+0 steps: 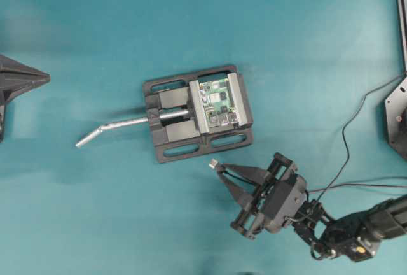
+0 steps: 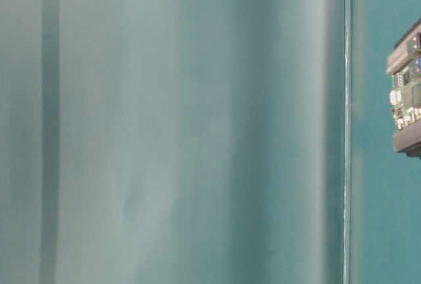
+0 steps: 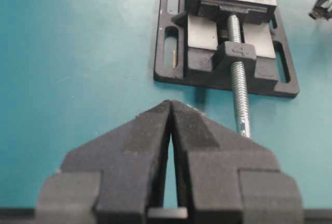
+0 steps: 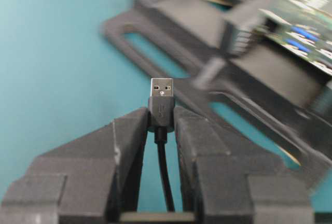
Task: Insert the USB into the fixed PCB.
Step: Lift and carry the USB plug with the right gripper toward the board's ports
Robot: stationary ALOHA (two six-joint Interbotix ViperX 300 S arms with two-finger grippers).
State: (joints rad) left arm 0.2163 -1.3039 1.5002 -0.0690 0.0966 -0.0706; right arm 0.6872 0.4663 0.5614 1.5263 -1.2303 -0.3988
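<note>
The right pincer (image 4: 162, 117), pinching the USB (image 4: 162, 97) below the vise at lower centre, is mid-approach and must next align it with the fixed PCB (image 1: 217, 102); the left pincer (image 3: 170, 111) rests pressed together.

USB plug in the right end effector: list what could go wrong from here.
1. The right end effector pinches only the black housing of the USB plug; pushing into a port could make it slip back or tilt.
2. The plug sits beside the vise, not lined up with the circuit board, so it may hit the vise frame.
3. The trailing cable could snag.
</note>
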